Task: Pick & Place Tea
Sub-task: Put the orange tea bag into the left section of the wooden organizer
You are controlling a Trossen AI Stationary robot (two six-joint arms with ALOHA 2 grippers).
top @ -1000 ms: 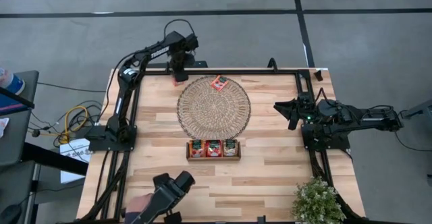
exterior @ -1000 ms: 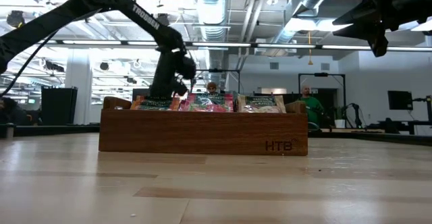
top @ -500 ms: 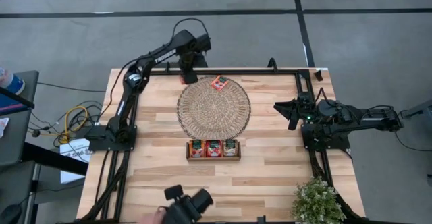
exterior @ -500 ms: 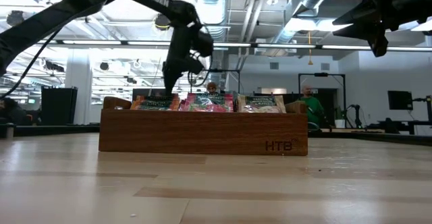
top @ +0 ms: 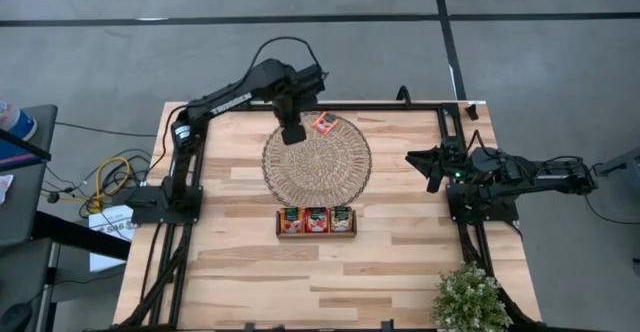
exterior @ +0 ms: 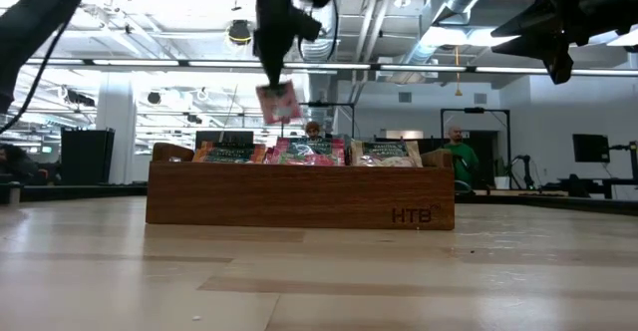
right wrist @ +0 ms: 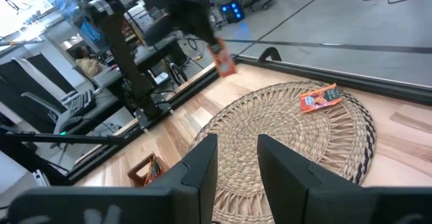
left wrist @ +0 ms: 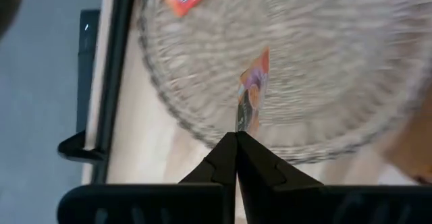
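My left gripper (top: 292,132) hovers over the far-left part of the round woven mat (top: 317,159), shut on a red-orange tea sachet (exterior: 278,102). A second red-orange sachet (top: 324,123) lies flat on the mat's far edge and also shows in the right wrist view (right wrist: 318,97). The small brown wooden tray (top: 315,220) sits near the mat, with sachets standing in all three compartments (exterior: 311,152). My right gripper (top: 430,165) waits open at the table's right side, raised above it (right wrist: 233,163). My left gripper pinches the sachet by its upper edge (left wrist: 240,124) between the two shut fingertips (left wrist: 226,150), coming from above and pointing down. The sachet hangs below the fingers, tilted, lifted clear over the mat.
A potted plant (top: 470,297) stands at the near right corner. Black frame rails (top: 455,122) run along the table's far, left and right edges. Bare wood (top: 250,262) lies near and to the left of the tray.
My left gripper has moved from the table's far-left edge toward the right and near side, out over the mat, rising with the sachet so it now hangs clear. A hand holding a dark object at the near edge has left the view.
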